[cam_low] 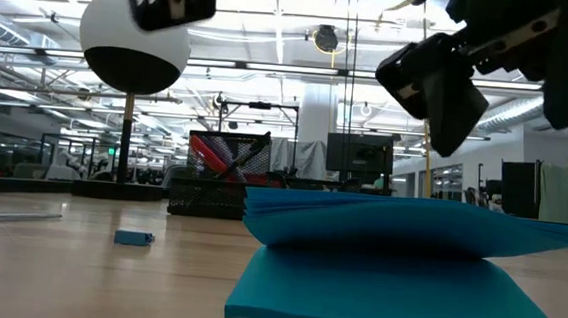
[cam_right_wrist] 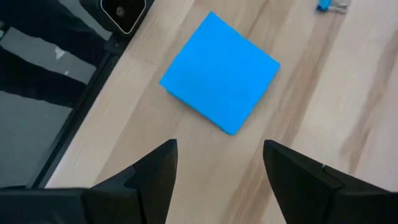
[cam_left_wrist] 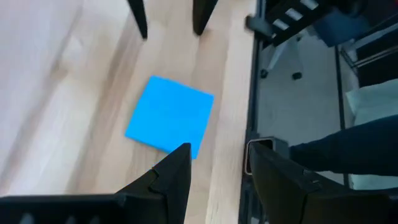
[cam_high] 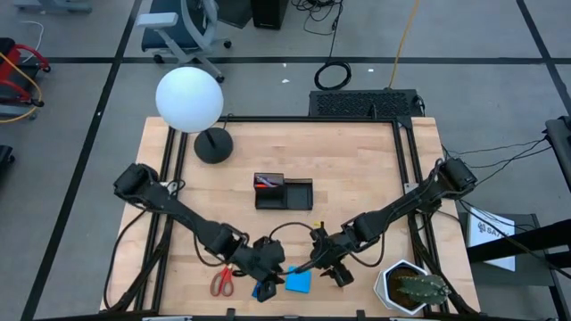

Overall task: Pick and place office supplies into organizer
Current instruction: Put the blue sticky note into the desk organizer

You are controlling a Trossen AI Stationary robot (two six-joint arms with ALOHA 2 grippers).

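Both arms hang low over the table's near edge; the blue notepad lies flat between them, untouched; right gripper hovers above it, fingers spread wide and empty; left gripper just beside it, jaws parted, holding nothing; the organizer sits mid-table, well apart; red-handled scissors lie by the left arm.

A: Where does the notepad lie?

B: On the table, near its front edge, between the left hand and the right hand, both just above it.

A: And the scissors?

B: Left of the left hand, also near the front edge.

A: The organizer?

B: Mid-table, well behind the notepad. The lamp base stands behind and left of it.

A: Anything at the right?

B: The potted cactus, at the front right corner.
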